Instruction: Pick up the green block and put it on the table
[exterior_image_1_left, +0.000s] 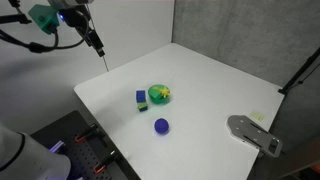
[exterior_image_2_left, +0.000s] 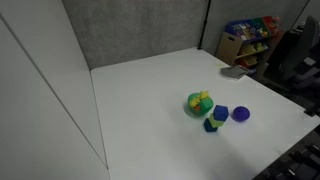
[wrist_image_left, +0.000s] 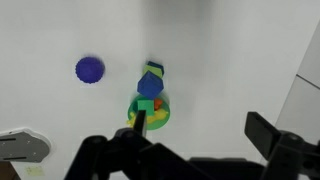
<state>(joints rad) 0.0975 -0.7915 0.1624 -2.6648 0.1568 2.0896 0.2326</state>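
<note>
The green block (exterior_image_1_left: 141, 106) is a small cube right under the blue block (exterior_image_1_left: 140, 96), beside the round green bowl (exterior_image_1_left: 160, 95), on top of a dark blue block. It also shows in the other exterior view (exterior_image_2_left: 210, 126) and as a green sliver behind the blue block (wrist_image_left: 151, 85) in the wrist view (wrist_image_left: 155, 68). My gripper (exterior_image_1_left: 99, 47) hangs high above the blocks and the bowl. In the wrist view its fingers (wrist_image_left: 203, 135) are spread wide with nothing between them.
The bowl (wrist_image_left: 150, 115) holds a yellow piece and an orange piece. A purple ball (exterior_image_1_left: 161, 126) lies near the blocks. A grey flat object (exterior_image_1_left: 255, 133) lies near a table edge. A dark perforated bench (exterior_image_1_left: 75, 140) adjoins the table. A snack shelf (exterior_image_2_left: 250, 35) stands behind it.
</note>
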